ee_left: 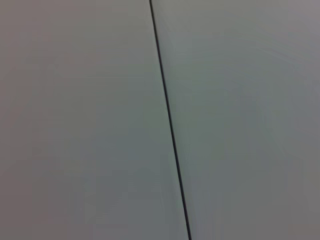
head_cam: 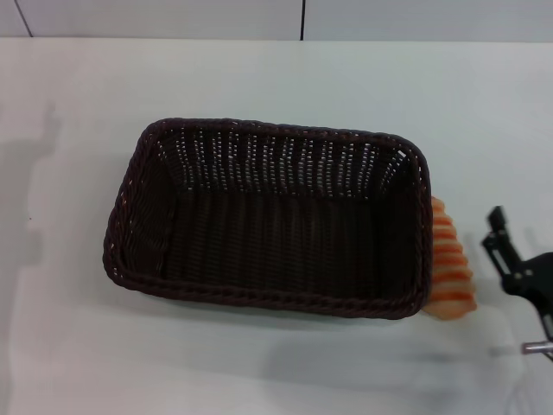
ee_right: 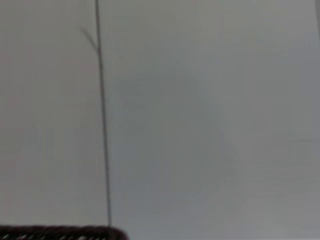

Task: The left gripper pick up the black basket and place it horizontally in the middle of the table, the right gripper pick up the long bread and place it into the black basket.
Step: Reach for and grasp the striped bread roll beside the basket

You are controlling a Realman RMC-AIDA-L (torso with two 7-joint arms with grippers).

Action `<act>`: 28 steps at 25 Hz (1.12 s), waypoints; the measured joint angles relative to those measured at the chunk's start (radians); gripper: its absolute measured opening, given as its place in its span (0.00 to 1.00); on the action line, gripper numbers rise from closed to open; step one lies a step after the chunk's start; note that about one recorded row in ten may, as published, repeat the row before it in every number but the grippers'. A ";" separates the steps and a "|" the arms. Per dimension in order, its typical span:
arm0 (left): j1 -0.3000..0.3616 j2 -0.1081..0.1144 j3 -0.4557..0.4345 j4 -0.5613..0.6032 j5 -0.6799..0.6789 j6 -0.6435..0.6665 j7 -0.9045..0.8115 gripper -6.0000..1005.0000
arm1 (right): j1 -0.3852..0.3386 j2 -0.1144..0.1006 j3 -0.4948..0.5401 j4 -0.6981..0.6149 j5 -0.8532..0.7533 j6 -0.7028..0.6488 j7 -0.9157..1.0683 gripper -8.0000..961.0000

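The black basket (head_cam: 268,220) lies horizontally in the middle of the white table (head_cam: 259,78), open side up and empty. The long bread (head_cam: 451,268), orange with cream ridges, lies on the table against the basket's right end, partly hidden behind the rim. My right gripper (head_cam: 494,232) hovers just to the right of the bread, apart from it, near the table's right side. A strip of the basket's rim (ee_right: 60,233) shows in the right wrist view. My left gripper is out of view.
A grey wall with a dark vertical seam (head_cam: 302,19) runs behind the table. The left wrist view shows only a plain grey surface with a dark seam (ee_left: 170,125). Bare tabletop lies left of and in front of the basket.
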 joint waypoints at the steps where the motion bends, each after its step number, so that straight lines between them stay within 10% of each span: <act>1: -0.005 0.000 -0.002 0.016 0.000 0.000 -0.006 0.79 | 0.007 0.000 -0.005 0.003 0.000 0.016 0.000 0.82; 18: -0.056 0.001 -0.003 0.089 0.005 -0.015 -0.016 0.79 | 0.123 0.002 -0.010 0.014 -0.003 0.348 0.008 0.82; 28: -0.058 0.003 -0.002 0.092 0.008 -0.013 -0.017 0.79 | 0.076 0.002 0.014 0.045 0.004 0.266 -0.110 0.72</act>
